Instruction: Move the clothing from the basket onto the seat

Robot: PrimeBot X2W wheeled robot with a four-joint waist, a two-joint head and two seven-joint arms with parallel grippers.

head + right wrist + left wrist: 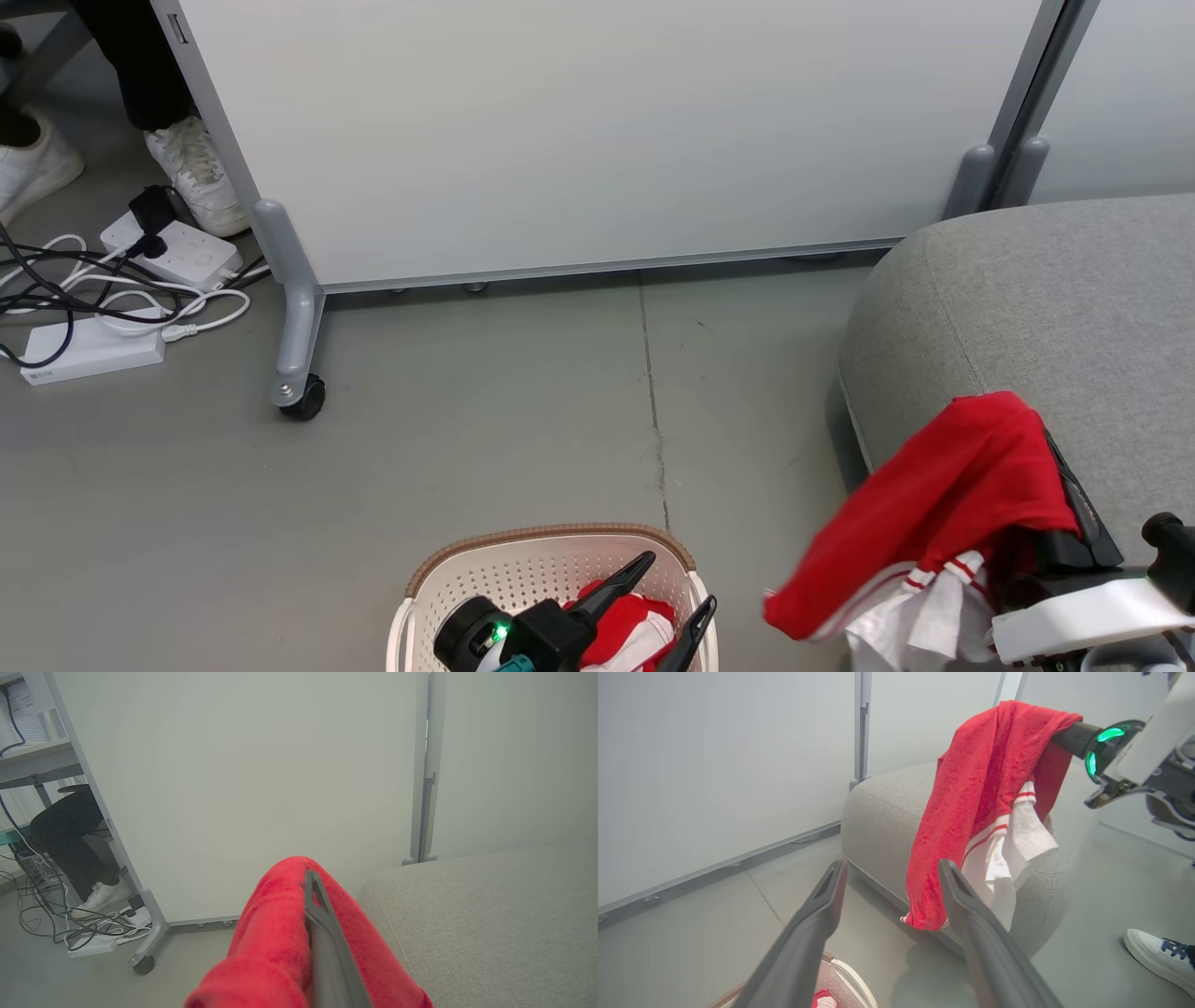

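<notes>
One red garment (971, 788) is pinched in my right pincer (314, 896). It humps over the one finger I can see and hangs below in a long fold, white panel lowest. Just ahead of the fingertips and beneath them lies the grey seat (1046, 299). The dangling end falls short of the seat's rounded edge, over the floor.

I would carry this pincer further forward over the cushion, low enough that the hanging cloth lands first. Only then would I let go; otherwise the loose weight could drag the garment off the edge.

My left pincer (680, 579) is spread and holds nothing. It hovers above the basket (523, 569), where a second garment (625, 630) lies right beneath its fingers.
</notes>
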